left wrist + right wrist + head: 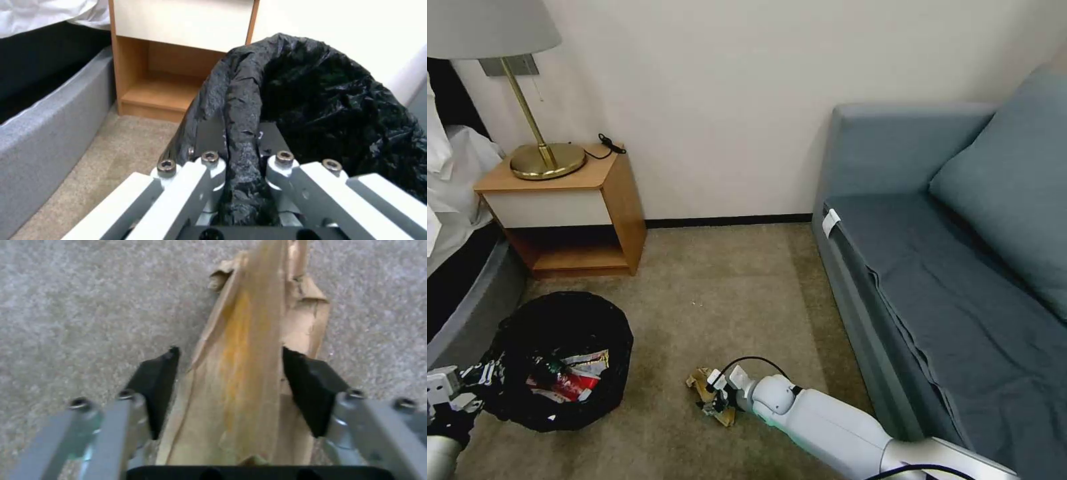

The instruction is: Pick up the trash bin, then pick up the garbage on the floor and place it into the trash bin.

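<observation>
Closest to my right wrist camera is the tan scrap (249, 373), a curled, creased piece of card with a yellow stain down its length, lying on the carpet (80, 300). My right end effector (229, 390) straddles it: 2 black fingertips (155, 386) stand on either side, close against its edges, with the scrap filling the gap between them. I cannot tell from this view whether they are pressing it.

From the head camera I see what the wrist cannot: the right end effector (715, 393) is down at floor level, on open carpet between the trash bin and the blue sofa (960, 280), and the tan scrap (699, 381) pokes out beyond it toward the trash bin (517, 400).

The trash bin sits on the carpet at the lower left, in front of the wooden nightstand (620, 200), which carries a brass lamp (547, 160). The head view looks into it, where a red-and-white carton (570, 383) and a gold wrapper (590, 362) lie on the black liner.

My left end effector (467, 390) is at the bin's left rim. The left wrist camera shows the detail: the left end effector (242, 156) is closed tight on the bunched liner and rim of the trash bin (338, 100), with a fingertip (271, 140) on either side of the fold.
</observation>
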You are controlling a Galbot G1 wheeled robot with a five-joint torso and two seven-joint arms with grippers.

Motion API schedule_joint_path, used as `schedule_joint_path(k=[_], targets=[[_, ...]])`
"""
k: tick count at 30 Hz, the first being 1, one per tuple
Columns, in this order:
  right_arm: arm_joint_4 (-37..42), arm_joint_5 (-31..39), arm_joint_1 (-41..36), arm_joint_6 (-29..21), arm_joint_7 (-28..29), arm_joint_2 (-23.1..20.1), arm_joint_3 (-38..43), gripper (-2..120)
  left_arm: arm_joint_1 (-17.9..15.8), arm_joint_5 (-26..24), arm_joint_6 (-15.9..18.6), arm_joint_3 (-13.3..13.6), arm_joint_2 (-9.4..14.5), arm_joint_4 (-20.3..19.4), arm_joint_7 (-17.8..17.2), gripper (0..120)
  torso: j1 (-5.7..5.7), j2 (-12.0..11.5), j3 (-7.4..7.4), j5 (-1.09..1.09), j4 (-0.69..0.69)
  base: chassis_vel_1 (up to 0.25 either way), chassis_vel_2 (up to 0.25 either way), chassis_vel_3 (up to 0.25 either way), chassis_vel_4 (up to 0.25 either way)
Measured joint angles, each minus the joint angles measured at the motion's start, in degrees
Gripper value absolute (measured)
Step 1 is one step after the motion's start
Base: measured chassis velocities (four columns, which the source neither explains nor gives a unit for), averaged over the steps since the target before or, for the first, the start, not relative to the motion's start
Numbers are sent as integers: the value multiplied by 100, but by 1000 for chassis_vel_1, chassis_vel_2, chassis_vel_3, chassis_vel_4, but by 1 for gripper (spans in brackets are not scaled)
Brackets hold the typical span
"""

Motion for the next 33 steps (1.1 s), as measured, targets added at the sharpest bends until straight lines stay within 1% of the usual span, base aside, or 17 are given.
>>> schedule_joint_path(k=[2,3,4,5,6,7,8,9,10,13,14,16,27,30,33], targets=[[-13,-19,-18,26,45,0,4,51,12,-6,-12,-8,-12,2,5,6,0,0,0,0,0,0,0,0,0],[-13,-19,-18,26,45,0,4,51,12,-6,-12,-8,-12,2,5,6,0,0,0,0,0,0,0,0,0],[-30,-42,-27,56,67,0,9,44,16,-9,-13,-10,-21,2,5,6,0,0,0,0,0,0,0,0,0],[-39,-51,-32,76,84,0,10,41,17,-11,-13,-11,-24,2,5,6,0,0,0,0,0,0,0,0,0],[-39,-51,-32,76,84,0,10,41,17,-11,-13,-11,-24,2,5,6,0,0,0,0,0,0,0,0,0],[-44,-59,-41,112,106,1,12,33,19,-16,-13,-12,-28,2,5,6,0,0,0,0,0,0,0,0,0],[-45,-61,-43,134,124,1,13,28,19,-19,-13,-12,-30,2,5,6,0,0,0,0,0,0,0,0,0],[-45,-61,-45,143,130,2,14,24,19,-20,-13,-12,-31,2,5,6,0,0,0,0,0,0,0,0,0],[-45,-61,-45,143,130,2,14,24,19,-20,-13,-12,-31,2,5,6,0,0,0,0,0,0,0,0,0],[-43,-59,-53,186,190,6,29,9,19,-26,-13,-11,-40,2,1,6,0,0,0,0,0,0,0,0,0],[-43,-59,-53,186,190,6,29,9,19,-26,-13,-11,-40,2,1,6,0,0,0,0,0,0,0,0,0],[-32,-43,-55,210,243,8,49,1,17,-26,-14,0,-42,2,-2,6,0,0,0,0,0,0,0,0,0],[106,-3,-82,392,432,-80,274,0,-12,-37,18,95,-17,-11,-30,6,0,0,0,0,0,0,0,0,0],[231,-14,-83,453,571,-135,454,0,-20,-66,53,125,11,-16,-45,6,0,0,0,0,0,0,0,0,0],[398,-182,-61,646,820,-212,748,0,-26,-117,97,179,39,-15,-80,6,0,0,0,0,0,0,0,0,0]])
